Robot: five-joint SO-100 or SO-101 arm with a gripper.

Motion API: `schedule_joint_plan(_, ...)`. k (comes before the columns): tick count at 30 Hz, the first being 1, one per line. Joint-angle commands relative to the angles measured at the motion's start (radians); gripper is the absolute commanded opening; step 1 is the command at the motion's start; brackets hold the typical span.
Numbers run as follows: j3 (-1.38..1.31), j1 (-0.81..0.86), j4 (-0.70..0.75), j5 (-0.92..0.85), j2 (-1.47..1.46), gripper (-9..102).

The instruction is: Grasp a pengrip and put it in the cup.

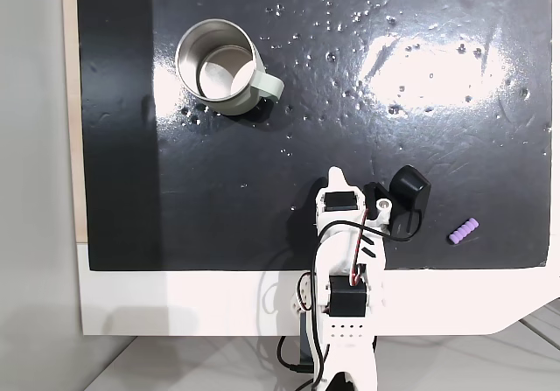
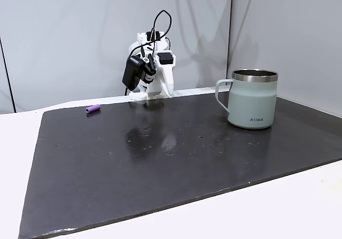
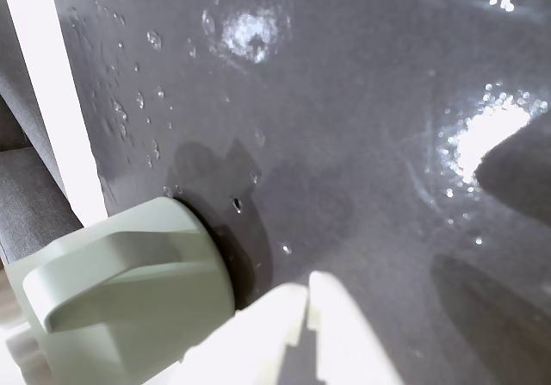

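Note:
The pengrip (image 1: 464,231) is a tiny light-purple ribbed tube lying on the black mat, right of the arm's base in the top-down fixed view and left of the arm (image 2: 93,109) in the side-on one. The cup (image 1: 234,105), sage green with a steel inside, stands upright at the mat's upper left, its handle toward the arm; it also shows as the cup (image 2: 254,102) and, low at the left, as the cup (image 3: 129,290). My gripper (image 1: 336,178) is folded over the base, well away from both. Its white fingers (image 3: 284,333) meet, holding nothing.
A glossy black mat (image 1: 350,129) with small bubbles covers a white table (image 1: 175,303). The black wrist camera (image 1: 409,190) hangs beside the folded arm. A grey wall (image 2: 64,30) stands behind the arm. Open mat lies between the cup and the pengrip.

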Motion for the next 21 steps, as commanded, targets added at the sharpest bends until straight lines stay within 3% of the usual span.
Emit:
schedule_joint_plan(1, -0.005, -0.029, -0.032, 0.006, 0.008, 0)
schedule_joint_plan(15, -0.003, -0.034, -0.038, 0.008, 0.008, 0)
schedule_joint_plan(21, -0.097, 0.014, -0.015, -0.117, 0.008, 0)
